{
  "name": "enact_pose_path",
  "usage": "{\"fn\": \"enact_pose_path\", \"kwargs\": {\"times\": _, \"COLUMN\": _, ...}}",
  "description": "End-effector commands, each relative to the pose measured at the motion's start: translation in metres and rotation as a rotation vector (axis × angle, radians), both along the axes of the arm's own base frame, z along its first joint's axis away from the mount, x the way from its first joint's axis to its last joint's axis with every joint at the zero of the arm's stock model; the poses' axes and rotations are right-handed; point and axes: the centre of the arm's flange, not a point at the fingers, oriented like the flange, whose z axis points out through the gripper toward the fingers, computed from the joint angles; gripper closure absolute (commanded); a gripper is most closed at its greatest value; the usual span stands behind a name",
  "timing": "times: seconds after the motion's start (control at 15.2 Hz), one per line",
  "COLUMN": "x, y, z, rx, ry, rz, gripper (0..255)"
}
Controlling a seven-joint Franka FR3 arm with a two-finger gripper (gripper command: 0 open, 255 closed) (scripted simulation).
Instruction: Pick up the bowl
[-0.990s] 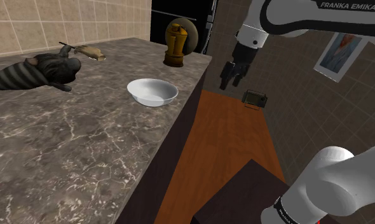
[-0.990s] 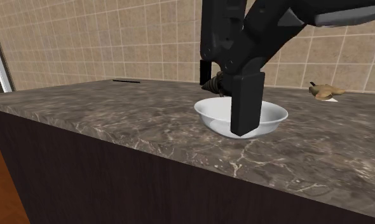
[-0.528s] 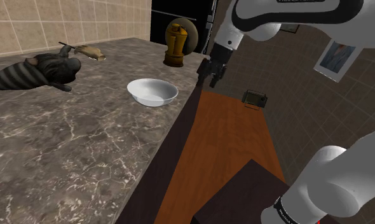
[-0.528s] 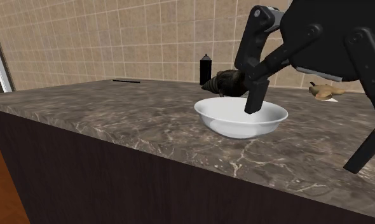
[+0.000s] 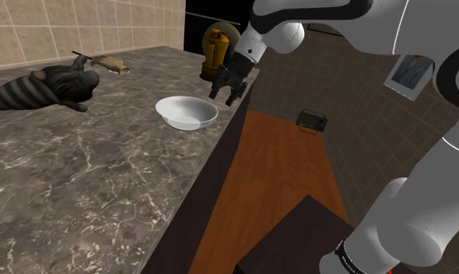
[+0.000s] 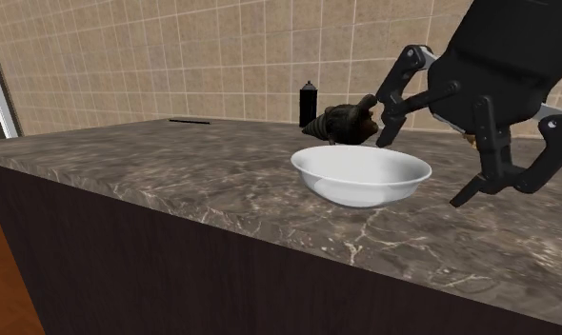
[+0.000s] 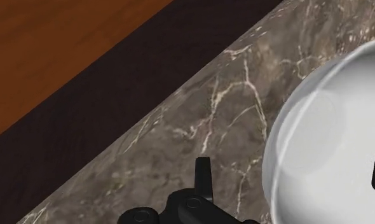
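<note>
One white bowl (image 5: 187,112) sits on the marbled tabletop (image 5: 96,187), near its edge. One black claw (image 5: 224,95) hangs just above the bowl's rim, fingers spread wide, gripping nothing. One golden ornament (image 5: 215,53) stands near the corner.

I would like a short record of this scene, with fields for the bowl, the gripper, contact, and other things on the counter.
bowl: white, upright, empty, on the marbled counter near its edge
gripper: open, over the bowl's rim nearest the counter edge
contact: none, bowl not held
other things: golden figure at the counter's corner; dark striped toy animal
</note>
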Motion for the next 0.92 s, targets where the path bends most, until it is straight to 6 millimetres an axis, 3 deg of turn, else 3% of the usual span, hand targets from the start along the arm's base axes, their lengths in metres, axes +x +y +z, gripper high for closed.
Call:
{"fn": "enact_pose_path", "kwargs": {"times": 0.0, "x": 0.021, "y": 0.01, "z": -0.009, "rx": 0.058, "ry": 0.005, "rz": 0.0, "gripper": 0}}
{"fn": "enact_pose_path", "kwargs": {"times": 0.13, "x": 0.035, "y": 0.015, "z": -0.012, "rx": 0.093, "ry": 0.008, "rz": 0.0, "gripper": 0}}
{"fn": "enact_pose_path", "kwargs": {"times": 0.59, "x": 0.035, "y": 0.015, "z": -0.052, "rx": 0.093, "ry": 0.008, "rz": 0.0, "gripper": 0}}
{"fn": "enact_pose_path", "kwargs": {"times": 0.73, "x": 0.035, "y": 0.015, "z": -0.052, "rx": 0.093, "ry": 0.008, "rz": 0.0, "gripper": 0}}
{"fn": "enact_pose_path", "kwargs": {"times": 0.79, "x": 0.035, "y": 0.014, "z": -0.052, "rx": 0.093, "ry": 0.008, "rz": 0.0, "gripper": 255}}
{"fn": "enact_pose_path", "kwargs": {"times": 0.86, "x": 0.035, "y": 0.014, "z": -0.052, "rx": 0.093, "ry": 0.008, "rz": 0.0, "gripper": 255}}
